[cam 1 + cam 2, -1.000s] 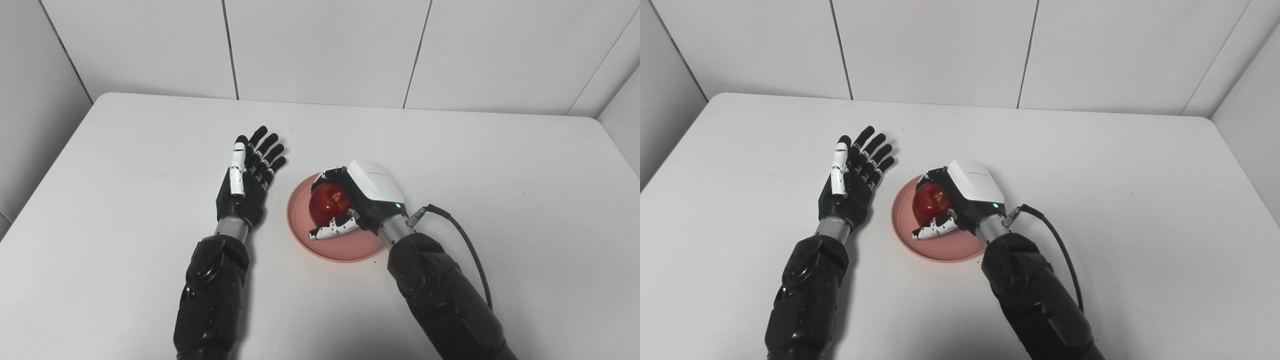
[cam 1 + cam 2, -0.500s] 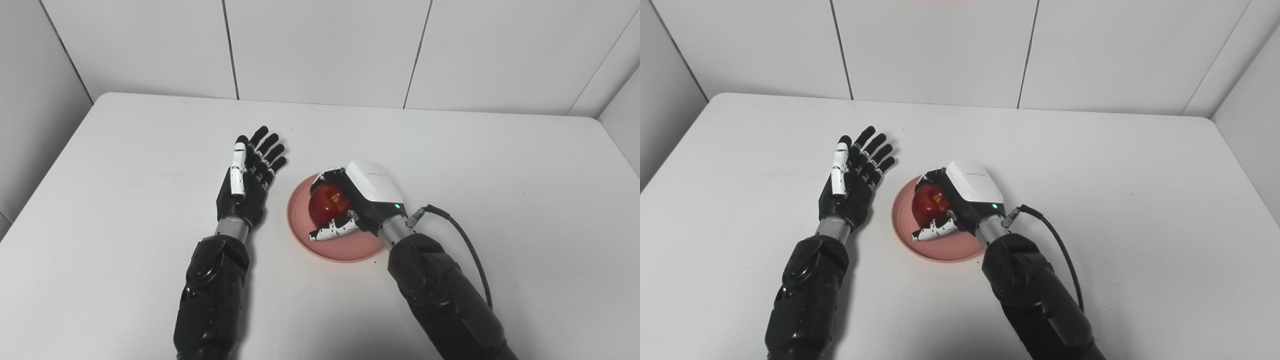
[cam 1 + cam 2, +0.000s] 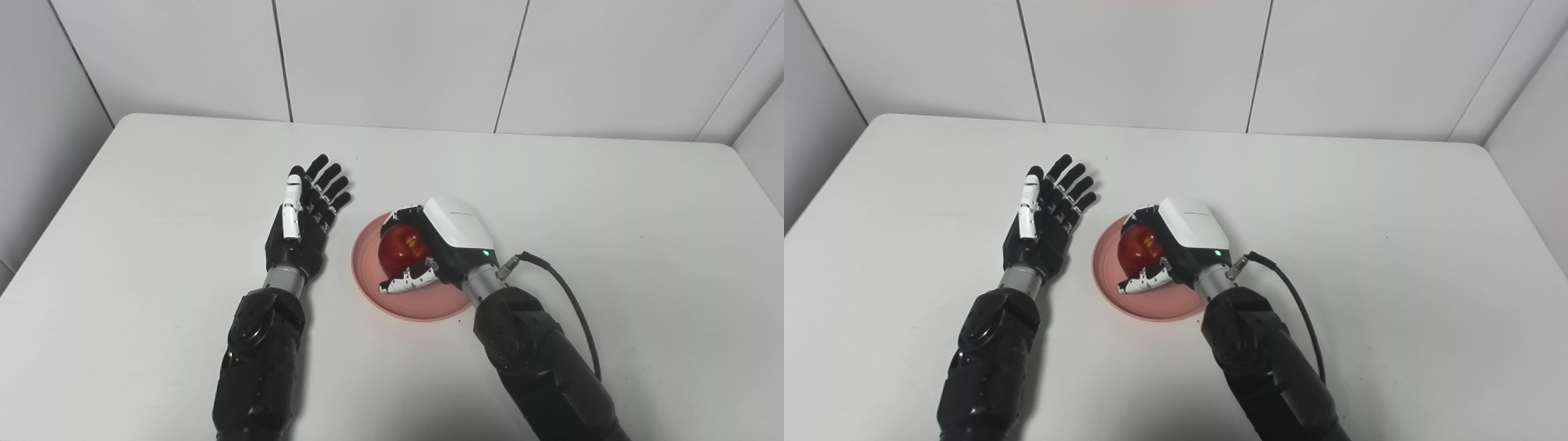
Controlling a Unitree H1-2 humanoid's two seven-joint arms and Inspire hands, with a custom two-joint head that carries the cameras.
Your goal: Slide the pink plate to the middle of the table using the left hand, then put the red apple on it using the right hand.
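The apple (image 3: 401, 246) sat over the plate (image 3: 373, 288), gripped by the right hand (image 3: 438, 245), whose fingers curled round it. Whether it rested on the plate could not be told. If released high or dragged by opening fingers, it might roll off. Left of the plate, the left hand (image 3: 304, 217) lay open, empty, on the desk (image 3: 153, 202).

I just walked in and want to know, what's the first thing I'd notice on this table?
The shiny red apple jumps out first, sitting over a pink plate near the middle of the white table, with the robot's right hand wrapped around it. Next you'd spot the black left hand just left of the plate, open with its fingers spread and holding nothing.
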